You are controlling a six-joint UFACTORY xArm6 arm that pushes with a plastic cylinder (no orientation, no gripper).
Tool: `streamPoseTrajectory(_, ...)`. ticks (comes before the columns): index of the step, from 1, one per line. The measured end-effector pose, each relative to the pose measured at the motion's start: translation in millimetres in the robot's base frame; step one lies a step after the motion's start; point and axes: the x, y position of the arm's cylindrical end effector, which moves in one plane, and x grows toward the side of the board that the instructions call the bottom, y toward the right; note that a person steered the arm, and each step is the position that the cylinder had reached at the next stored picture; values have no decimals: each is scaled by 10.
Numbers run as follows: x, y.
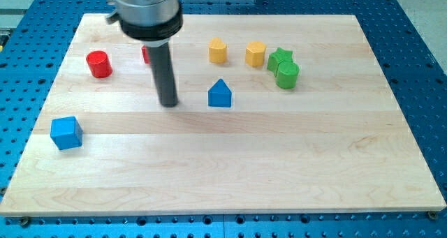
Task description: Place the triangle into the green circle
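Observation:
The blue triangle-topped block (220,94) sits near the board's middle. The green circle block (287,75), a short cylinder, stands to its upper right, touching a green star block (278,58) behind it. My tip (168,102) rests on the board about 75 pixels to the left of the blue triangle block, apart from it. The rod rises to the arm's grey housing at the view's top.
A red cylinder (99,64) is at the upper left. A second red block (146,54) is mostly hidden behind the rod. Two yellow blocks (218,50) (255,54) sit at top centre. A blue cube (66,132) is at the left. The wooden board (230,175) lies on a blue table.

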Motion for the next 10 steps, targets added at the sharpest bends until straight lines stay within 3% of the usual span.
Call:
streamPoseTrajectory(2,-37,1674)
streamPoseTrajectory(3,-55,1465)
streamPoseTrajectory(4,220,1091)
streamPoseTrajectory(6,317,1611)
streamPoseTrajectory(8,566,1598)
streamPoseTrajectory(10,549,1745)
